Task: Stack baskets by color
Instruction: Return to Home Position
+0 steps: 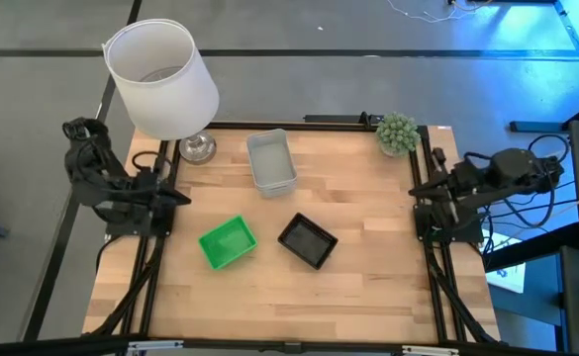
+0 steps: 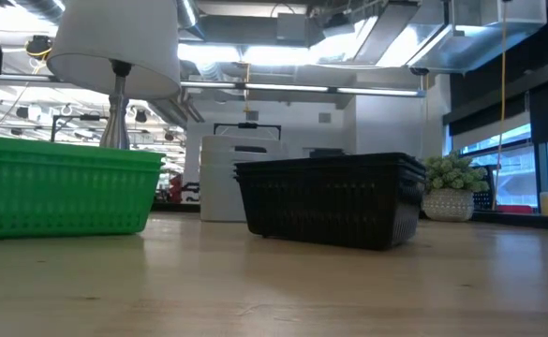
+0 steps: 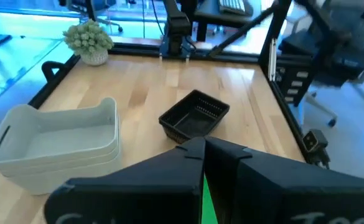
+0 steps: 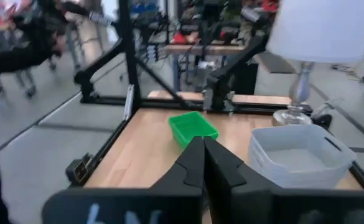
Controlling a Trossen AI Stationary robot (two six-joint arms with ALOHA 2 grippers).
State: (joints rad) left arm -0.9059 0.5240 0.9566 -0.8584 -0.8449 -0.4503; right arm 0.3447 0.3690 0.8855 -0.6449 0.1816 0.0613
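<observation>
Three groups of baskets rest on their bottoms on the wooden table (image 1: 368, 287). The green one (image 1: 227, 242) (image 2: 58, 192) (image 4: 193, 127) is near the middle left. The black mesh ones (image 1: 307, 240) (image 3: 194, 115), nested, are to its right; their rims (image 2: 330, 168) lie one on another. The grey-white ones (image 1: 271, 161) (image 3: 57, 140) (image 4: 300, 155), also nested, are farther back. My left gripper (image 1: 180, 198) (image 3: 203, 144) is shut and drawn back at the table's left edge. My right gripper (image 1: 415, 190) (image 4: 202, 142) is shut at the right edge. Neither holds anything.
A lamp with a white shade (image 1: 160, 79) (image 2: 114, 47) (image 4: 322, 28) stands at the far left corner. A small green ball-shaped plant (image 1: 396, 132) (image 2: 450, 192) (image 3: 89, 40) in a pot stands at the far right corner. Bare wood lies along the near edge.
</observation>
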